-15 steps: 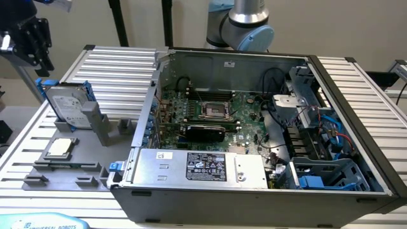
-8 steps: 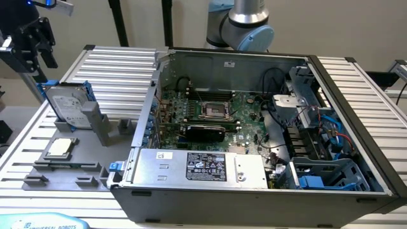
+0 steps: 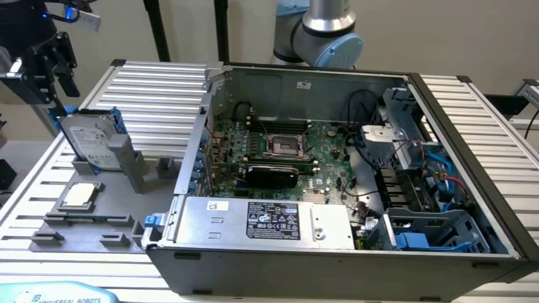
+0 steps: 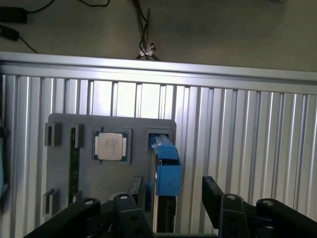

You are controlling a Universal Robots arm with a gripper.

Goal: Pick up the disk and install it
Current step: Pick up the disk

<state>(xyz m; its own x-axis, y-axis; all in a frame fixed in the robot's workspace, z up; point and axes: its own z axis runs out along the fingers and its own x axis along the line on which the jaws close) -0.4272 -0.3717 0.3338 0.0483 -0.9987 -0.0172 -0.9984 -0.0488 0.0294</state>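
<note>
the disk (image 3: 88, 142) (image 4: 166, 171) stands on edge in a slot of the grey holder (image 3: 101, 222) (image 4: 84, 171), straight under the gripper (image 3: 50, 95) (image 4: 173, 189). in the wrist view its blue-railed edge lies in the gap between the two fingers (image 4: 213, 193) and appears to touch neither. the gripper is spread wide and holds nothing. a small square chip (image 3: 80, 194) (image 4: 111, 146) lies flat in another pocket of the holder, near the disk and off to one side of the gripper. the holder rests on a slatted metal surface (image 3: 160, 82) (image 4: 237, 148). an open computer case (image 3: 337, 189) with a blue cage (image 3: 438, 230) inside sits well apart from the gripper.
</note>
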